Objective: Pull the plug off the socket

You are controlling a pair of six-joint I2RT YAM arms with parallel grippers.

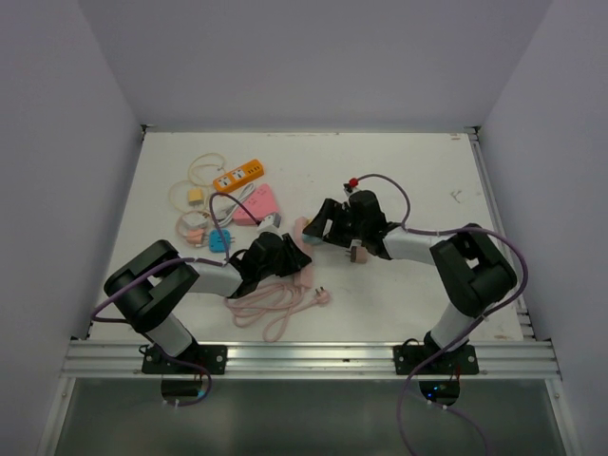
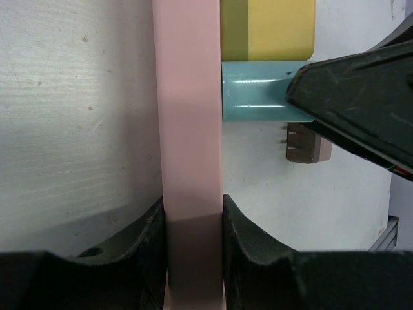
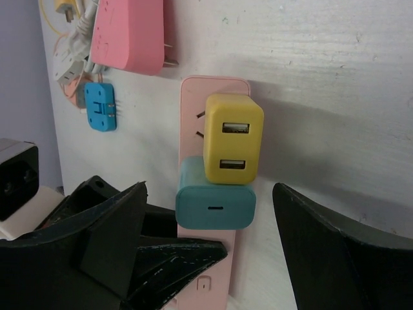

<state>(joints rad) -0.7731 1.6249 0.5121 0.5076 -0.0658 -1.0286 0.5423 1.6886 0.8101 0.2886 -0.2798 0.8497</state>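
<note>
A pink socket strip (image 2: 190, 129) stands on its side edge on the table, and my left gripper (image 2: 191, 206) is shut on it near its middle. Two plugs stand in the pink strip (image 3: 193, 135): a yellow USB plug (image 3: 233, 139) and a teal plug (image 3: 216, 200) right beside it. My right gripper (image 3: 210, 190) is open and straddles the teal plug, with a gap on each side and no contact. In the top view the two grippers meet mid-table, left (image 1: 285, 255) and right (image 1: 321, 223). One right finger (image 2: 361, 97) shows next to the teal plug (image 2: 255, 100).
A pink adapter (image 3: 129, 32), a blue adapter (image 3: 100, 106) and an orange power strip (image 1: 238, 175) lie at the back left with coiled cords. The pink cable (image 1: 275, 304) coils near the front edge. A brown plug (image 1: 358, 254) lies under the right arm.
</note>
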